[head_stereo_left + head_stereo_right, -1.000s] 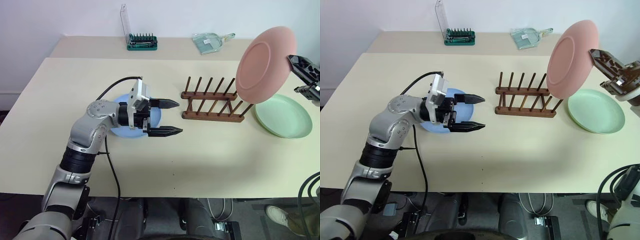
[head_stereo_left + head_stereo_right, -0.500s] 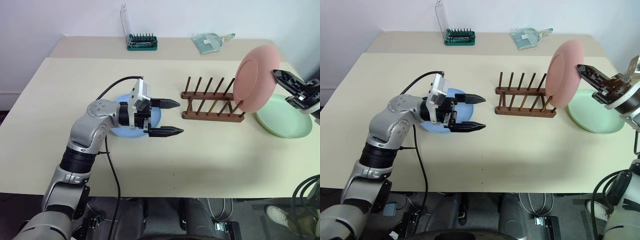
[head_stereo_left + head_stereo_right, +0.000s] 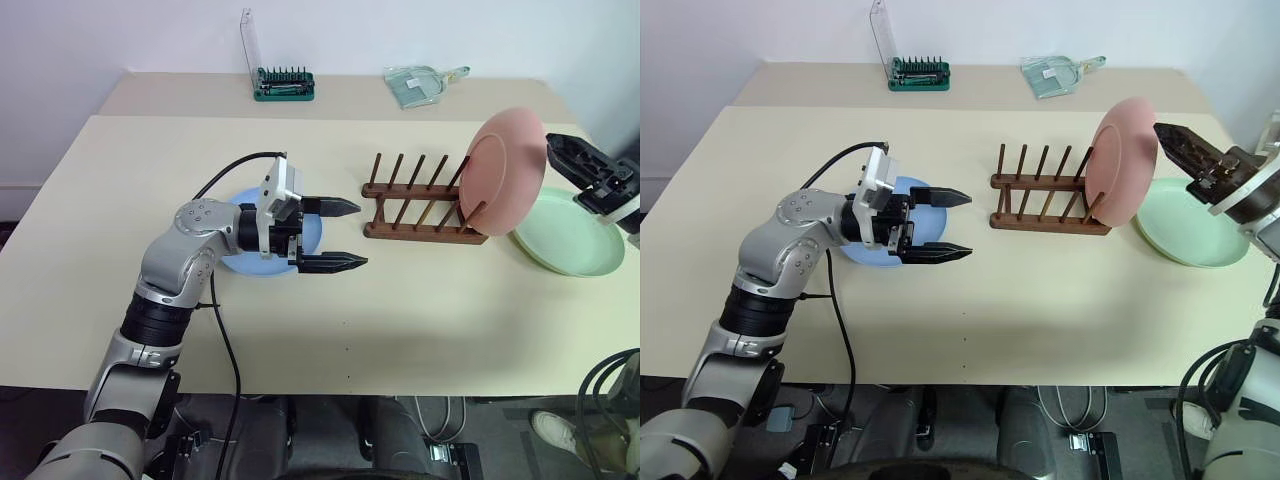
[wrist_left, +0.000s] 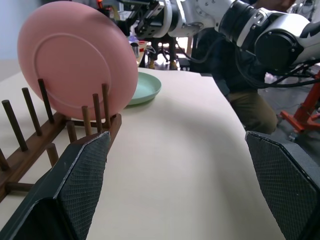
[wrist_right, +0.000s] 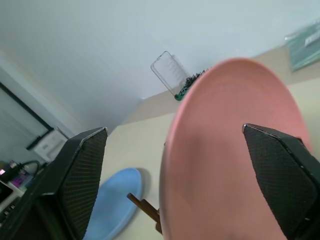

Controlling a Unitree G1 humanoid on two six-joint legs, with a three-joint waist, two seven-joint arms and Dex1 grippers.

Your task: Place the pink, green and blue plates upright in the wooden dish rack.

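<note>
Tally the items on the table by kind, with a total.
Plates: 3 (pink plate, green plate, blue plate)
Dish rack: 1
Bit case: 1
Dustpan: 1
Total: 6

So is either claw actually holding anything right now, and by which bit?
Nothing is held. The right gripper is open beside the pink plate, which stands in the rack. The left gripper is open and empty.

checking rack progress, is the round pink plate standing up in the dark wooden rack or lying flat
Standing, tilted. The round pink plate sits on edge between the end pegs of the dark wooden rack.
</note>
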